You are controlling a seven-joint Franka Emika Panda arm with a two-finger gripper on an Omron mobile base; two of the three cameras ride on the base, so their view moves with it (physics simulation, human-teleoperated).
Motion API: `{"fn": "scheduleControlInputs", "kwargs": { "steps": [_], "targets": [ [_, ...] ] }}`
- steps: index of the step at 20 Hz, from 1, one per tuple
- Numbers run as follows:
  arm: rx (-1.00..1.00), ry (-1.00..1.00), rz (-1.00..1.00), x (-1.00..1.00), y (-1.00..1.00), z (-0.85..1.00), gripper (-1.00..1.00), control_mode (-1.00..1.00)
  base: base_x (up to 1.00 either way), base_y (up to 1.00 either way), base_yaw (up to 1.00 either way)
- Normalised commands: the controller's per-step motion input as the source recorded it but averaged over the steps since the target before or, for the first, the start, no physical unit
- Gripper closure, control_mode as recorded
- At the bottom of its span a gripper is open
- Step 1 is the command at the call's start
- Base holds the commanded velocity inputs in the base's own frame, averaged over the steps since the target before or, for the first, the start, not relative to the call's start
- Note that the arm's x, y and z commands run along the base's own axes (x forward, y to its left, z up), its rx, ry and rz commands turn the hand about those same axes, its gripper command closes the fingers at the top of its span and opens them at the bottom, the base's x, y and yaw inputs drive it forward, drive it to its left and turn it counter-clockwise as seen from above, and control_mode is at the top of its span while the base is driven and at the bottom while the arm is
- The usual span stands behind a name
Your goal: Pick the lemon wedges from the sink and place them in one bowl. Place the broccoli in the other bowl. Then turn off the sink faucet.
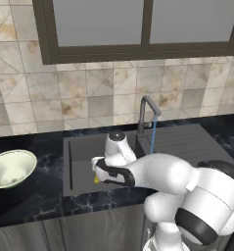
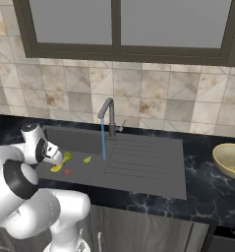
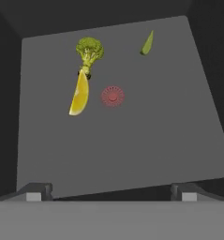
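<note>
The sink [image 3: 132,140] floor lies below my gripper [image 3: 111,193], whose fingers stand wide open with nothing between them. On that floor a yellow-orange lemon wedge [image 3: 79,96] touches the stem of the broccoli [image 3: 89,50]. A smaller yellow-green lemon wedge [image 3: 147,43] lies apart at the far right. From the right base view, my gripper [image 2: 59,158] hovers in the basin's left end, beside the broccoli [image 2: 67,156] and over the wedge [image 2: 56,168]. The faucet [image 2: 108,110] runs a thin blue stream [image 2: 103,140]. The wide cream-white bowl [image 1: 11,166] sits on the counter left of the sink [image 1: 77,147].
A red spot [image 3: 112,96] marks the basin floor right of the orange wedge. The other bowl [image 2: 229,160] stands on the dark counter at the far right, past the ribbed drainboard [image 2: 143,167]. A window and tiled wall rise behind the faucet [image 1: 147,110].
</note>
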Motion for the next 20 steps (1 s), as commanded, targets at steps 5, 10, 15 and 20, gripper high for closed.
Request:
{"fn": "scheduleControlInputs", "kwargs": {
  "steps": [5, 10, 15, 20],
  "targets": [
    [0.00, 0.06, 0.00, 0.28, 0.00, -0.11, -1.00, -1.00, 0.00, 0.00, 0.00],
    [0.00, 0.02, 0.00, 0.15, 0.09, -0.27, -1.00, -1.00, 0.00, 0.00, 0.00],
    [0.00, 0.00, 0.00, 0.12, 0.21, -0.32, -1.00, -1.00, 0.00, 0.00, 0.00],
    [0.00, 0.00, 0.00, 0.13, 0.16, -0.28, -1.00, -1.00, 0.00, 0.00, 0.00]
  ]
}}
